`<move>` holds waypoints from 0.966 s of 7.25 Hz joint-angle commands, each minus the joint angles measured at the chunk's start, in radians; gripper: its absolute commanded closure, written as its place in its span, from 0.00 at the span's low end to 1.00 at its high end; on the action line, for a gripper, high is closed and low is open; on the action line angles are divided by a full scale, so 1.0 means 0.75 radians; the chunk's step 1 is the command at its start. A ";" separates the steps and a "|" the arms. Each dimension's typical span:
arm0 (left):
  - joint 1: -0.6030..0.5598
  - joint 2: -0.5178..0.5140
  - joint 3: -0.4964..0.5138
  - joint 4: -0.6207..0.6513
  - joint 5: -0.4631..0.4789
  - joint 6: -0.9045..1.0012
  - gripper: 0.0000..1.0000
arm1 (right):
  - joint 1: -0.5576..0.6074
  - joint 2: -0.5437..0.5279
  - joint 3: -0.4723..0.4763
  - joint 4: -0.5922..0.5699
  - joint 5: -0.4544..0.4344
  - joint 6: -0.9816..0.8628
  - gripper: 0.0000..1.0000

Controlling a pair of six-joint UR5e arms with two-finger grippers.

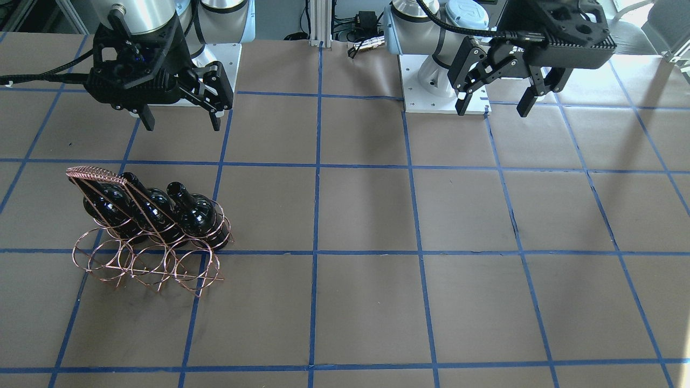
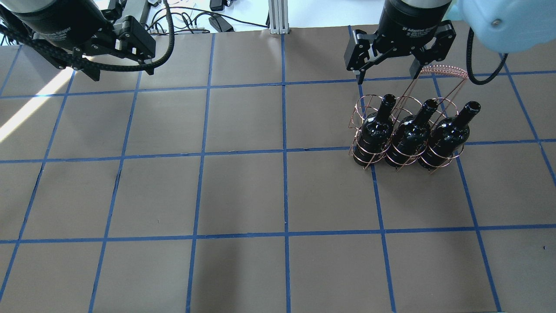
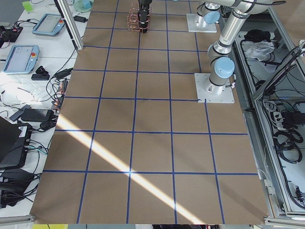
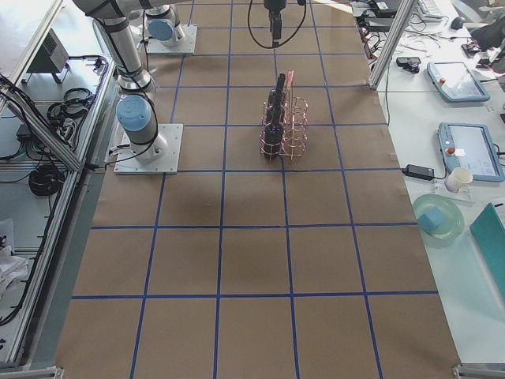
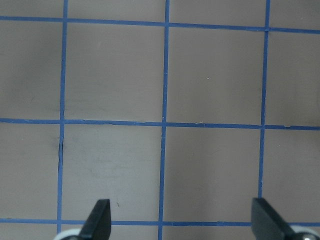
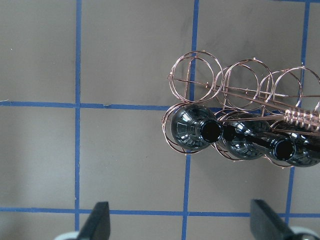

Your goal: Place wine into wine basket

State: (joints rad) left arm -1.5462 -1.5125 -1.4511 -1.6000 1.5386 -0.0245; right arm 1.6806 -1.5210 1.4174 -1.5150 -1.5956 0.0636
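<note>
Three glossy black wine bottles (image 2: 410,134) stand upright and close together, necks up, each in its own ring of the wine basket (image 1: 161,269). They fill the row of rings on the robot's side, and the second row of copper wire rings lies on the side away from the robot. The basket's woven wire handle (image 2: 447,69) rises at a slant above the bottle necks. The basket rests on the desk (image 2: 243,191), which is brown paper marked with a grid of blue tape. It sits below the right end effector (image 2: 386,77) and ahead of its fingertips. In the right wrist view it lies toward the upper right, offset to the right-hand finger's side, with the bottle mouths facing up at the camera. The right end effector (image 6: 182,222) hangs raised over the desk with its jaws wide apart, holding nothing and clear of the bottles and handle. In the front-facing view a stretch of bare desk separates it from the handle's top. The left end effector (image 1: 491,111) hangs well apart from the basket, across the desk on the robot's other side. Its jaws are also spread wide and it grips nothing. Its wrist view (image 5: 182,222) shows only the taped paper beneath and ahead of its fingertips.
</note>
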 commanded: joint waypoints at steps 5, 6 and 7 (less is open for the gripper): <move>0.000 0.000 0.000 0.000 0.000 0.000 0.00 | -0.075 -0.017 0.008 0.007 0.015 -0.054 0.00; 0.000 0.000 0.000 0.000 0.000 0.000 0.00 | -0.073 -0.017 0.012 0.009 0.015 -0.054 0.00; 0.000 0.000 0.000 0.000 0.000 0.000 0.00 | -0.073 -0.017 0.014 0.009 0.015 -0.054 0.00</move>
State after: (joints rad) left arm -1.5462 -1.5125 -1.4512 -1.5999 1.5387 -0.0245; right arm 1.6254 -1.5336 1.4258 -1.5087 -1.5846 0.0230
